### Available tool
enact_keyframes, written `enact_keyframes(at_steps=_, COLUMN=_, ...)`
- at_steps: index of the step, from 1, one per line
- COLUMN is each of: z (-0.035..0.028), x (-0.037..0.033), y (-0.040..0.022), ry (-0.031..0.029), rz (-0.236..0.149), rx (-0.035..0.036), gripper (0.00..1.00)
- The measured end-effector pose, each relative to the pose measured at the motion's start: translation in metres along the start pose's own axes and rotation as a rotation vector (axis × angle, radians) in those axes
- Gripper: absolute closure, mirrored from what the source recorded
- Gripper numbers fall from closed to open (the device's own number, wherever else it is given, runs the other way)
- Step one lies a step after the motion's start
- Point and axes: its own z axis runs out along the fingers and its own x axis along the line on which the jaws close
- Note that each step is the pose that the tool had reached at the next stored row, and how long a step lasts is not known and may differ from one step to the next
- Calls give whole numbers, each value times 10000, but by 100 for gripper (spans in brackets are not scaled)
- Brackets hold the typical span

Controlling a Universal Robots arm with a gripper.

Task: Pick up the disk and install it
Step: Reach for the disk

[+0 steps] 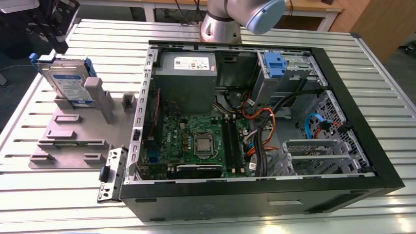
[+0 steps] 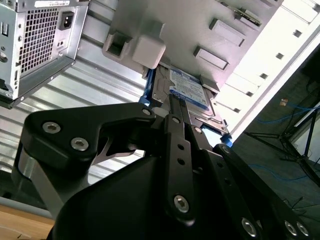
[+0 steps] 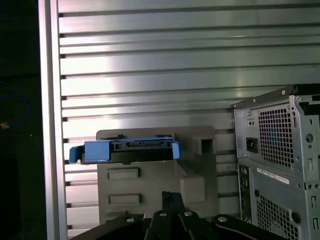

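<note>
The disk (image 1: 68,83) stands on edge in the grey slotted holder stand (image 1: 71,131) at the exterior view's left. It is silver with a white-and-blue label and a blue carrier bracket. My gripper (image 1: 50,22) is the dark shape above and behind it, apart from it. In the second wrist view the black fingers (image 2: 176,117) lie close together and point at the disk (image 2: 187,90). The first wrist view has the disk (image 3: 125,149) edge-on over the stand (image 3: 150,175), with the gripper (image 3: 172,196) shut and holding nothing.
An open computer case (image 1: 260,195) lies on the slatted metal table (image 1: 364,63), right of the stand. A blue-handled carrier (image 1: 274,63) sits atop its grey drive cage. The case's rear wall (image 3: 280,150) stands close beside the stand. The arm's base (image 1: 221,22) is behind the case.
</note>
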Motion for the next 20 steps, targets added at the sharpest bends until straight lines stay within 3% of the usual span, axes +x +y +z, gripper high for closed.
enact_keyframes(at_steps=20, z=271, x=300, y=175, ry=-1, rz=0, rx=0, gripper=89)
